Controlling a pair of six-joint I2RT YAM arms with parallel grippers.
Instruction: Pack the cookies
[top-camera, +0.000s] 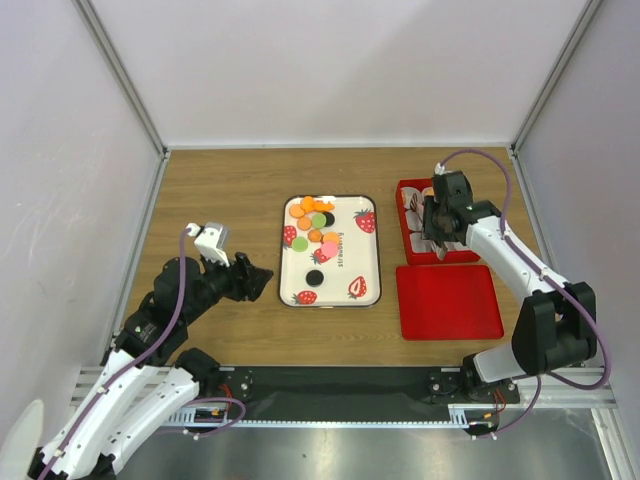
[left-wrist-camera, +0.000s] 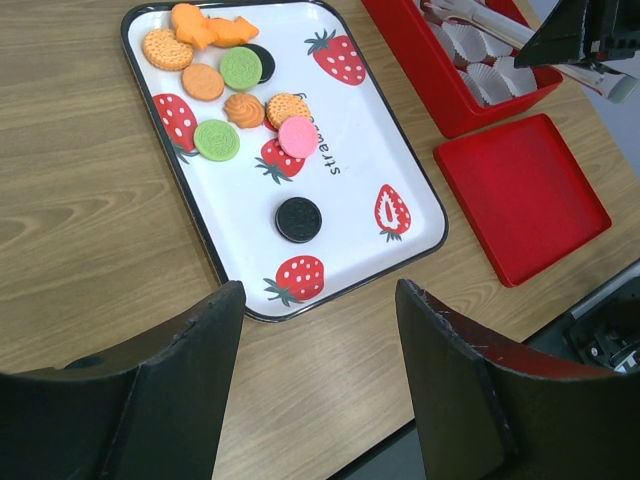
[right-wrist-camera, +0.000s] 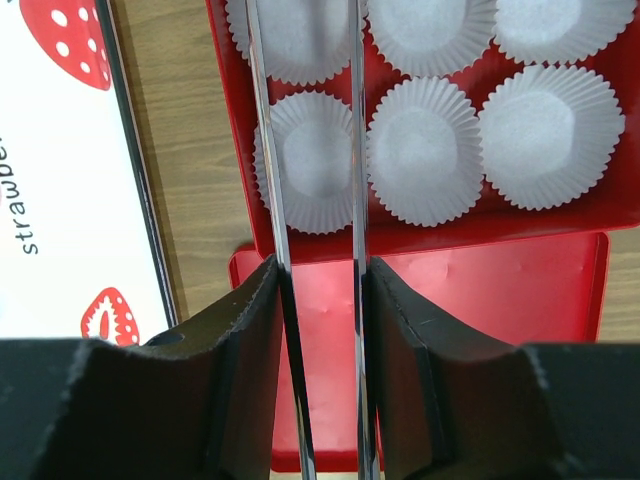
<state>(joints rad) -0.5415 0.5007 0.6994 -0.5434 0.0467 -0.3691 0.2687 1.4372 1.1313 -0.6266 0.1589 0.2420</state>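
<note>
Cookies (left-wrist-camera: 245, 110) lie on the strawberry tray (left-wrist-camera: 340, 232).
Left gripper (left-wrist-camera: 320, 290) stands wide and holds nothing; right gripper (right-wrist-camera: 322, 270) grips metal tongs (right-wrist-camera: 268, 150) over the paper cups (right-wrist-camera: 425, 150).

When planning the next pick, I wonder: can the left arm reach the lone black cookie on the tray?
Probably yes. The left gripper is open beside the tray, and the lone black cookie lies flat, clear of the other cookies, with nothing in between.

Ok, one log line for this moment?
left jaws open, beside tray | right jaws shut on tongs, over red box | cookies on tray
</note>
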